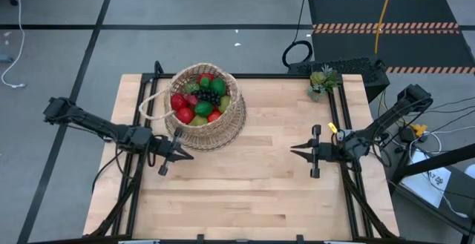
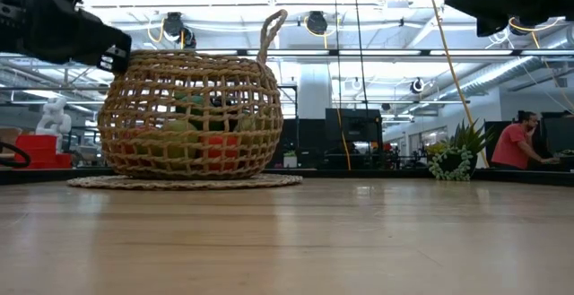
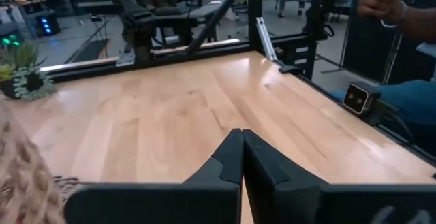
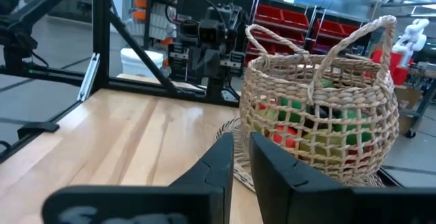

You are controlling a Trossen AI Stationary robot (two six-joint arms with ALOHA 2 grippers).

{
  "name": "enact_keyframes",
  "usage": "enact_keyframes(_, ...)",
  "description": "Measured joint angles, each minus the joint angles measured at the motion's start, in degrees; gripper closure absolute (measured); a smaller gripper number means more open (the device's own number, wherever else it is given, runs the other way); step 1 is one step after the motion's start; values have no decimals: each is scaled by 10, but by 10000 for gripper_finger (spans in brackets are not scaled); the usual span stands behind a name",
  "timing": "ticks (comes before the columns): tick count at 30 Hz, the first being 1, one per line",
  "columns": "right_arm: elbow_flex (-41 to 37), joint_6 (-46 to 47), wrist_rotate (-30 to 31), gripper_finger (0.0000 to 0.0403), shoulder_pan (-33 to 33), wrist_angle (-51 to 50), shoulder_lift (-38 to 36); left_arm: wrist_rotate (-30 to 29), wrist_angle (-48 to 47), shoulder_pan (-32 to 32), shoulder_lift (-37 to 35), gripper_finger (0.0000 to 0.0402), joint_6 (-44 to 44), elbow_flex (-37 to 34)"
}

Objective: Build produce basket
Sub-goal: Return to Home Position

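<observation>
Hands: L hand (image 1: 185,153) closed, R hand (image 1: 297,149) slightly open, both empty;
Risk: we could clip basket (image 1: 226,129) w/ L hand, spilling produce (image 1: 202,99).

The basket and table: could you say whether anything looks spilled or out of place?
Nothing stands out. The basket stands upright with the fruit inside, none lies on the table, and the left claw is shut and right claw slightly open.
</observation>
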Motion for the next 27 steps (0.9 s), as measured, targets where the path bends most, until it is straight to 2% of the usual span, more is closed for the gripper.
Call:
enact_keyframes(9,-19,-12,0,362,0,-3,-22,-4,1,19,-73,399,1,-45)
enact_keyframes(23,-19,-21,1,362,0,-17,-34,14,-66,82,-142,394,15,-45)
enact_keyframes(27,-19,-19,1,362,0,-24,-34,40,-81,93,-163,398,17,-45)
